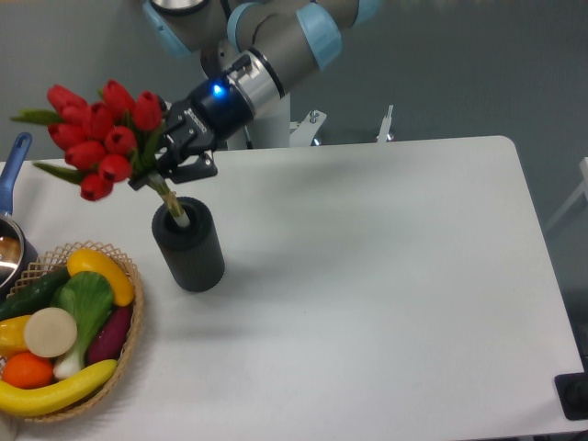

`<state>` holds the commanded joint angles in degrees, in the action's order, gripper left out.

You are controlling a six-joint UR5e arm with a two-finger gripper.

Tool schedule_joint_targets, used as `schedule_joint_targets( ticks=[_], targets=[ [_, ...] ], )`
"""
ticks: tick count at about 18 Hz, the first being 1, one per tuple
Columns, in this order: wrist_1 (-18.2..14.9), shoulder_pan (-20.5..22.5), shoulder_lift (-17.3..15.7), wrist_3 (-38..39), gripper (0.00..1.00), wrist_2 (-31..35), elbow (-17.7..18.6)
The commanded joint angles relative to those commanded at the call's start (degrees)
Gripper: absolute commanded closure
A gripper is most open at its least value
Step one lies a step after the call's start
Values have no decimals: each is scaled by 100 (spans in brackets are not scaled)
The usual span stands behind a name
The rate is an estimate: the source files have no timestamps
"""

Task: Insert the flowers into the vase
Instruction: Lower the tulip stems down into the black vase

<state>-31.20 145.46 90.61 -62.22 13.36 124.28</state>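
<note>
black two-finger gripper pinching the stems of the bunch of red tulip buds with green leaves, which leans left; pale stem ends sit inside the round top hole of the matte black cylindrical vase on the white table.

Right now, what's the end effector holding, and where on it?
The flowers, gripped by the end effector on the stems just below the blooms; stem ends are in the vase.
</note>
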Motion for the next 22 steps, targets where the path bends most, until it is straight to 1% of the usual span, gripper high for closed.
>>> schedule_joint_targets(
  ticks=[4, 7, 10, 13, 15, 16, 17, 20, 22],
  targets=[
    [-9, -9, 158, -88, 51, 18, 9],
    [-9, 0, 316, -325, 51, 18, 61],
    [-18, 0, 352, -475, 50, 26, 175],
    [-18, 79, 317, -501, 46, 368, 342],
    [-18, 79, 317, -501, 36, 378, 360],
    [-18, 79, 317, -501, 33, 378, 360],
    [-18, 79, 317, -501, 27, 387, 360],
    [-18, 123, 317, -510, 24, 387, 369],
    [-26, 123, 325, -510, 19, 404, 369]
  ],
)
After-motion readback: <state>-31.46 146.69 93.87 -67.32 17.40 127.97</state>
